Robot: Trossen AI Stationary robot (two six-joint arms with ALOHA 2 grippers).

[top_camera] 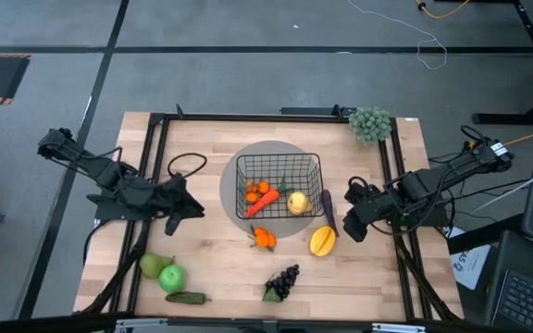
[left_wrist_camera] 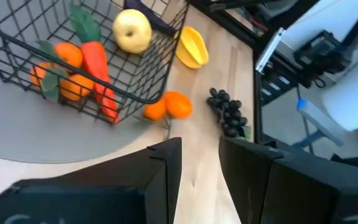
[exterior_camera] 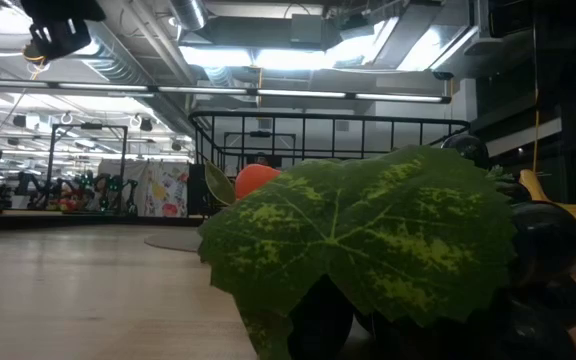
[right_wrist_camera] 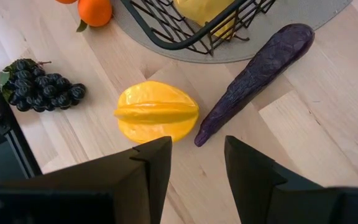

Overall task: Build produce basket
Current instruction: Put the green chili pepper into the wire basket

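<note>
Just ahead of your open, empty right gripper (right_wrist_camera: 194, 165) lies the starfruit (right_wrist_camera: 157, 112), its ridges running crosswise to the fingers.

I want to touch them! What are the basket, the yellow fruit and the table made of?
The basket looks like thin black metal wire, since you can see through its grid. The yellow fruit looks like smooth moulded plastic, with a soft shine and neat ridges, though it could be rubber or foam. The table looks like pale wood, with plank lines and grain showing.
</note>
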